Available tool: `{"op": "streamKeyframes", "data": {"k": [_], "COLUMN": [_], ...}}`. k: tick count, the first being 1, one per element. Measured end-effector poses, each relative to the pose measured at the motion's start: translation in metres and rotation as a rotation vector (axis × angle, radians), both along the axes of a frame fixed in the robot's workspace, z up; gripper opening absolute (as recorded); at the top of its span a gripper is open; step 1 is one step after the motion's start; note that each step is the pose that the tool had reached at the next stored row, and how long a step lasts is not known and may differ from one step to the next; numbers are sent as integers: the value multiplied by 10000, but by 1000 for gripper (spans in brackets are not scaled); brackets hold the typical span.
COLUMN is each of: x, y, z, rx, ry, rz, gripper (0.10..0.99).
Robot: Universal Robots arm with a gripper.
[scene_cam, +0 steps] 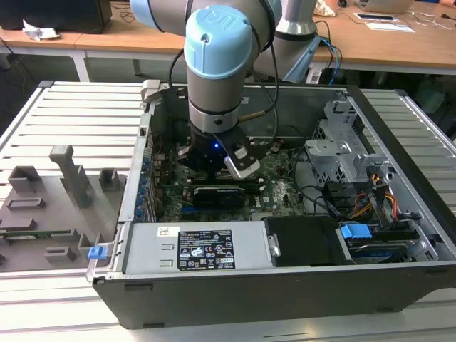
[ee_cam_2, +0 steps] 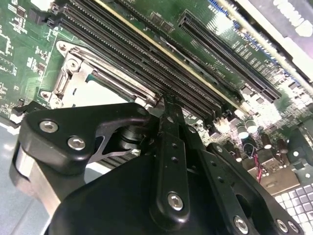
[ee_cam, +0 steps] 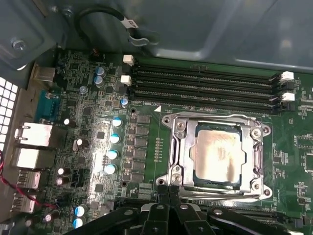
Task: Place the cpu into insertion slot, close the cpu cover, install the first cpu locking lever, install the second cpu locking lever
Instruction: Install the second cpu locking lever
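Inspecting, I found the cpu point(ee_cam: 216, 152) seated under the cpu cover point(ee_cam: 178, 147); gripper point(ee_cam: 168, 192) fingers together, empty; I judged lever engagement needed steady alignment.

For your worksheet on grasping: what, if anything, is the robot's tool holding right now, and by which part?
Nothing. The tool is shut and empty beside the cpu cover, with the cpu already seated under it.

Just ahead of the closed fingertips point(ee_cam: 168, 192) lies the cpu cover point(ee_cam: 182, 147), flat over the cpu point(ee_cam: 217, 152). Beyond it, memory slots point(ee_cam: 205, 85) and the case wall point(ee_cam: 220, 24) block passage.
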State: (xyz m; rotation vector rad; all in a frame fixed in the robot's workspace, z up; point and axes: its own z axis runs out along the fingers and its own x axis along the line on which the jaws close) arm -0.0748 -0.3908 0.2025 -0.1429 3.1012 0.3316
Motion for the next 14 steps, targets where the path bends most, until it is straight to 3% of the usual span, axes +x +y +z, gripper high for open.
{"op": "streamKeyframes", "data": {"k": [5,10,14], "x": [-13,-56,-57], "y": [-1,-6,-6], "z": [-49,-60,-16], "rx": [407,441,446], "ry": [-2,-1,-3], "rz": [-1,1,0], "gripper": [106,106,106]}}
